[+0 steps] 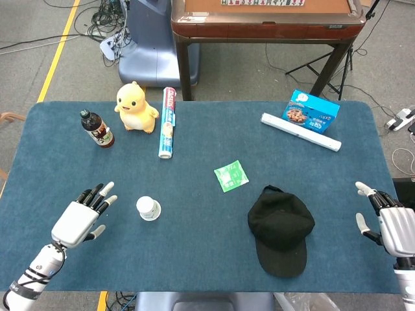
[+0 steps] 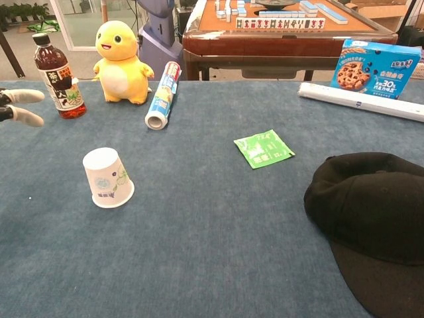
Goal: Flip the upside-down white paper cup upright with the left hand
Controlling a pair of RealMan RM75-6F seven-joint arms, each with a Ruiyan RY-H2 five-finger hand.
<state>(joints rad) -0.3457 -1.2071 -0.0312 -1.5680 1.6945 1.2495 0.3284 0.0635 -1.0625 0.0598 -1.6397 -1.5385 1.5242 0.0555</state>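
One white paper cup (image 2: 107,177) stands upside down.

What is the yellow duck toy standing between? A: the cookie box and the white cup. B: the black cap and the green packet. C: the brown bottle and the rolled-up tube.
C: the yellow duck toy stands with the brown bottle on one side and the rolled-up tube on the other.
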